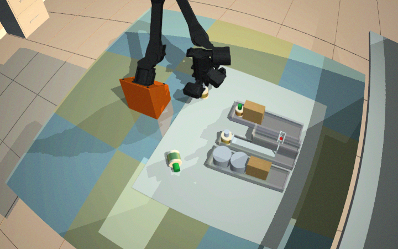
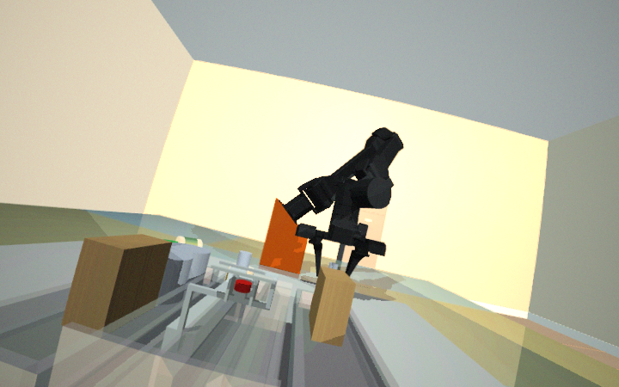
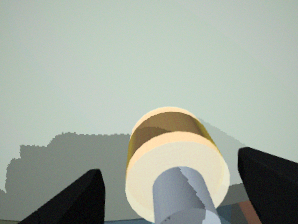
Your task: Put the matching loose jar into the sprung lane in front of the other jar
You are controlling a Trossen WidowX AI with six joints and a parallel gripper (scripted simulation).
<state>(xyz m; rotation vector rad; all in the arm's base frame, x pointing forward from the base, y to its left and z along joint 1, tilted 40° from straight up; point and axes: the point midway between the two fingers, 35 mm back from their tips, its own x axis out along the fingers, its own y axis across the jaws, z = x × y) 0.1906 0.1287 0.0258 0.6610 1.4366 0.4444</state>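
The loose jar with a brown-gold band and grey cap (image 1: 205, 93) (image 3: 172, 124) stands upright on the pale board, near the orange arm base. My gripper (image 2: 334, 273) (image 3: 170, 169) points down around it. The fingers are open, one on each side of the jar, with a gap on both sides in the wrist view. In the top view the gripper body hides the fingertips. A matching grey-capped jar (image 1: 225, 136) stands at the front end of the middle sprung lane (image 1: 286, 157). The pusher's pale strip (image 1: 254, 146) runs behind it.
A loose green-capped jar (image 1: 174, 157) lies on its side on the board. One neighbouring lane holds a green-capped jar (image 1: 239, 110) and a wooden block (image 1: 254, 112); the other holds two grey cylinders and a block (image 1: 258, 167). A small frame with a red mark (image 1: 281, 138) rises over the lanes.
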